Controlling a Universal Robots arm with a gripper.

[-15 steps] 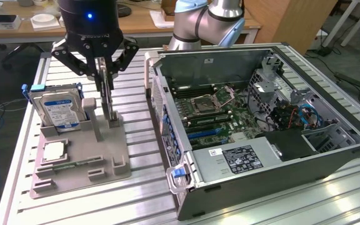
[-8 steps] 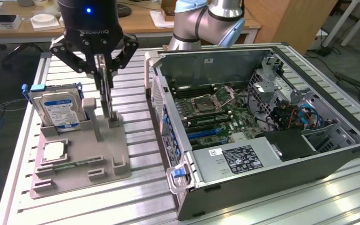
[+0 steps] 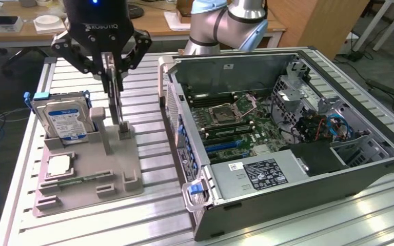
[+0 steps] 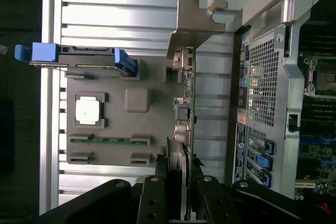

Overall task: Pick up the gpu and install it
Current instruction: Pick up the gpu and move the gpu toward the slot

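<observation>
Because the gpu (image 3: 117, 102) (image 4: 188, 103) stands on edge in the slotted posts along the grey fixture's (image 3: 94, 164) (image 4: 115, 124) edge nearest the computer case (image 3: 286, 205) (image 4: 262, 93), I have the gripper (image 3: 115, 77) (image 4: 184, 182) over it from above. Its fingers are closed on the card's two flat faces. That upright stance leaves the top edge free to pinch, and the silvery bracket (image 4: 197, 22) juts clear at one end. I cannot tell whether the card's lower edge has left the posts.

The hard drive (image 3: 63, 120) (image 4: 84, 59) stands on edge at the fixture's neighbouring edge, near the fingers but apart from them. A processor chip (image 3: 59, 165) (image 4: 87, 110) lies flat and a green memory stick (image 3: 80, 179) (image 4: 107, 140) stands on edge lower on the fixture, well out of the way.

The fixture and case sit side by side on the slatted tabletop (image 3: 149, 215). The case's rear wall rises between the card and the motherboard (image 3: 238, 128), and I judge it the main obstruction.
</observation>
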